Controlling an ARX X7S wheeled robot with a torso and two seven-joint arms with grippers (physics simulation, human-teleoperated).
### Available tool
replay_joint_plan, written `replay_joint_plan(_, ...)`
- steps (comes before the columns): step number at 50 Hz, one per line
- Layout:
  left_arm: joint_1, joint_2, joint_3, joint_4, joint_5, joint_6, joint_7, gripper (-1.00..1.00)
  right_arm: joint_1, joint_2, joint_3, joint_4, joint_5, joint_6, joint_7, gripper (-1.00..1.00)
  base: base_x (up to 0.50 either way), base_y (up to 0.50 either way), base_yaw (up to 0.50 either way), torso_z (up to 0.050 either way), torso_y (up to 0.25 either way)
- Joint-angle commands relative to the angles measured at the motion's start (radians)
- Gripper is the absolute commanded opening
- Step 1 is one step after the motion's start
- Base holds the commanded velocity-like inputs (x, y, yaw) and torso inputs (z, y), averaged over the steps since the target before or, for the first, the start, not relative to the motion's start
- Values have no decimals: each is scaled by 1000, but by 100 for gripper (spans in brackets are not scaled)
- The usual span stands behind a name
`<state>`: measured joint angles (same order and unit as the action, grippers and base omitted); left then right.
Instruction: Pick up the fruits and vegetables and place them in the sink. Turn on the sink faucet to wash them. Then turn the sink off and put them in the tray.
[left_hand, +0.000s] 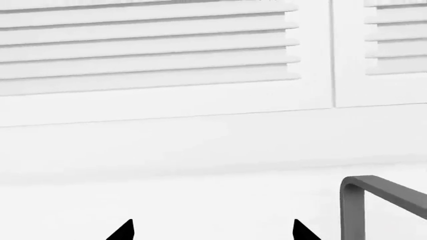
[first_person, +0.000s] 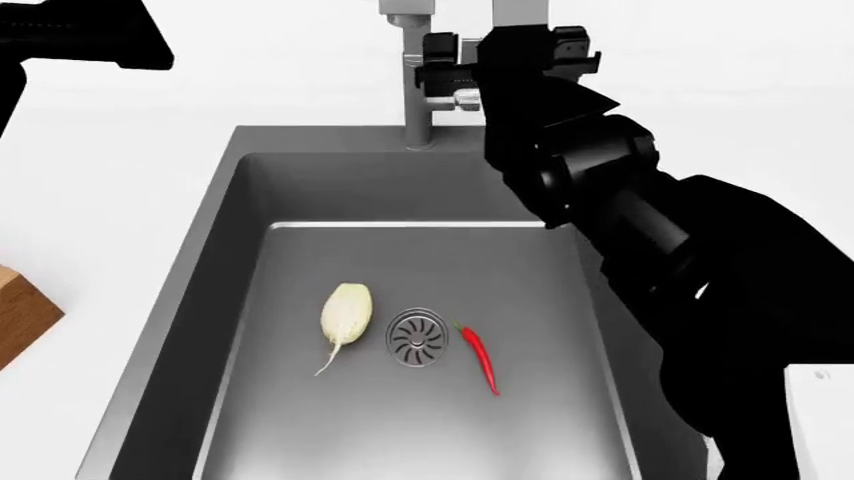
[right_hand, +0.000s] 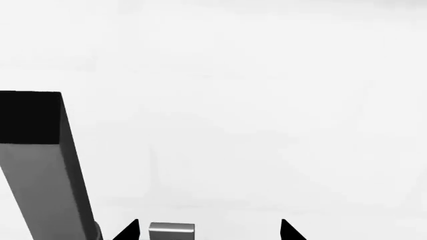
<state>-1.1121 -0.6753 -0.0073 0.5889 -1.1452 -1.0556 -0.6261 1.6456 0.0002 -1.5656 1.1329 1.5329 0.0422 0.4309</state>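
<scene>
1. At the left edge of the head view, the corner of the wooden tray (first_person: 19, 312) lies on the white worktop (first_person: 120, 180), well apart from the sink's left rim.
2. The left arm (first_person: 80, 35) crosses the top left corner of the head view; its end effector (left_hand: 213, 231) shows only in the left wrist view as two dark fingertips (left_hand: 123, 231) spread apart with nothing between them, facing louvred white panels (left_hand: 147, 45).
3. The sink (first_person: 227, 240) is sunk in the worktop, its dark grey basin filling the middle of the head view.
4. The pale root vegetable (first_person: 344, 312) lies on the basin floor just left of the drain (first_person: 416, 338), thin tail pointing to the near edge.
5. The red chili pepper (first_person: 479, 358) lies just right of the drain, apart from it.
6. The sink faucet (first_person: 418, 90) stands at the sink's far rim.
7. The right end effector (first_person: 454, 72) sits just right of the faucet post at its lever; the right wrist view shows its fingertips (right_hand: 128, 231) spread, with a small steel piece (right_hand: 171, 232) between them, contact unclear.
</scene>
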Motion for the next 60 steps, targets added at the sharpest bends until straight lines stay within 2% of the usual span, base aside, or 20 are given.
replay_joint_plan(1,-6,-7,7,2,7,3,1,100,0,0,1,-3,-5,-3,3,100,0,0,0,9,-250)
replay_joint_plan(6,-1,-12,9,9,10,6,3,100,-4,0,2,-4,-4,-3,2,100,0,0,0,10,-250)
replay_joint_plan(18,24,-11,2,4,9,21,7,100,-21,0,3,26,-1,-4,-6,100,0,0,0,0,0)
replay_joint_plan(31,48,-12,8,0,27,39,17,100,-53,0,13,175,19,-14,-56,100,0,0,0,0,0)
replay_joint_plan(60,51,-11,23,-13,37,51,20,100,-104,39,61,176,-1,-24,-53,100,0,-2,-5,0,-3)
